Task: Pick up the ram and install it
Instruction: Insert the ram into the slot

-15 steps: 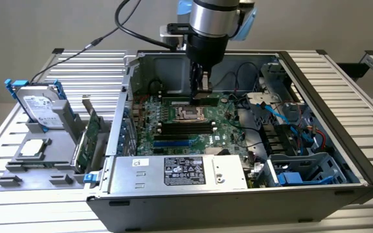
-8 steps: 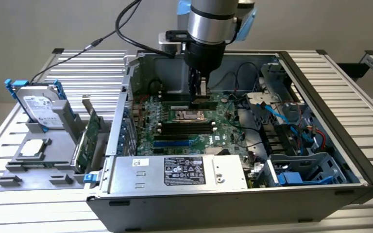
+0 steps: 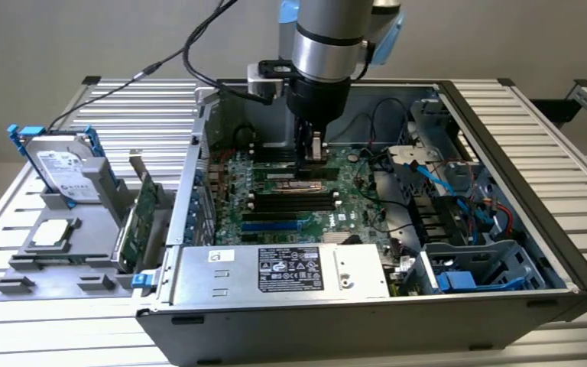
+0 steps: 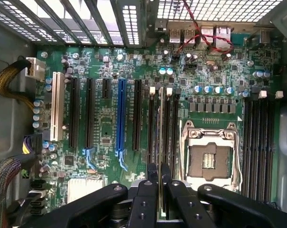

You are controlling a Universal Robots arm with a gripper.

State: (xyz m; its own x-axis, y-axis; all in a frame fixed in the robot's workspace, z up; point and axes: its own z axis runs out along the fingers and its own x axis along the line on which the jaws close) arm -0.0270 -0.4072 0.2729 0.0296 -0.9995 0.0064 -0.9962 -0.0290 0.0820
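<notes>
Green ram stick (image 4: 161, 128): we see only its thin edge, a long pale line that comes straight out of the gripper (image 4: 160, 175).
Gripper hold: the two black fingers (image 4: 152, 172) are squeezed onto the ram stick, one on each flat side, near the middle.
Ram stick in the pinch: it sits right in the middle, and most of it pokes out past the fingertips.
Processor socket (image 4: 209, 156): a shiny metal frame with a dark square inside.
Ram stick's place: just beside the processor socket, over the black memory slots (image 4: 174, 128) there, and lined up with them.
Pushed in or not: I cannot tell.
Blue slot (image 4: 120, 116): on the far side of the ram stick from the processor socket.
White slot (image 4: 57, 109): farther from the processor socket than the blue slot.
Motherboard (image 4: 105, 128): a green board that carries the processor socket and all the slots.
Computer case (image 3: 324, 336): it is open on top, and the arm (image 3: 329, 38) reaches down into it, over the processor socket.
Hard drive (image 3: 61, 164): silver with blue rails, outside the computer case, well apart from the processor socket.
Tall green card (image 3: 146, 202): it stands just outside the computer case wall, closer to the processor socket than the hard drive.
</notes>
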